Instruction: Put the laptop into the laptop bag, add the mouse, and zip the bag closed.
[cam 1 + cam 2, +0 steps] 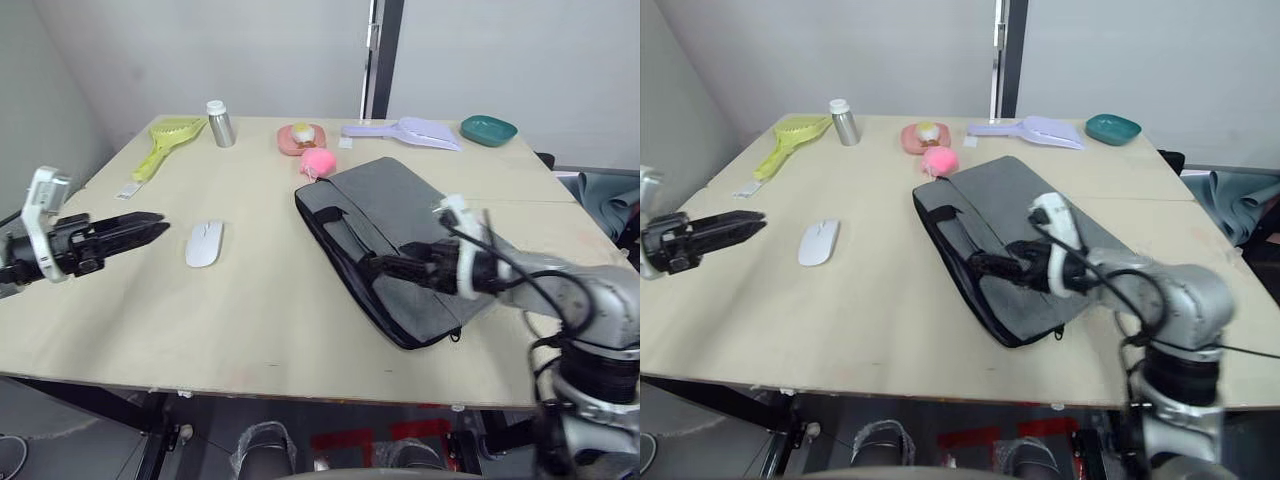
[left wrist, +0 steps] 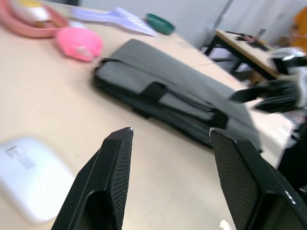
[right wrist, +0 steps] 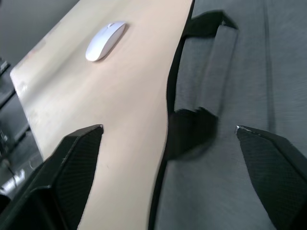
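A: Where is the laptop bag (image 1: 395,245) lying?
B: Right of centre on the table (image 1: 260,310), the mouse (image 1: 204,242) sitting left of it.
A: And the grippers?
B: The right gripper (image 3: 168,132) is hovering spread over the bag's handles; the left gripper (image 2: 170,136) is part open at the left edge.

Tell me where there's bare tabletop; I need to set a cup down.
Free: the near strip of table in front of the mouse and laptop bag, and the gap between those two. Crowded: the far edge, around the bottle, pink ball and scoops.
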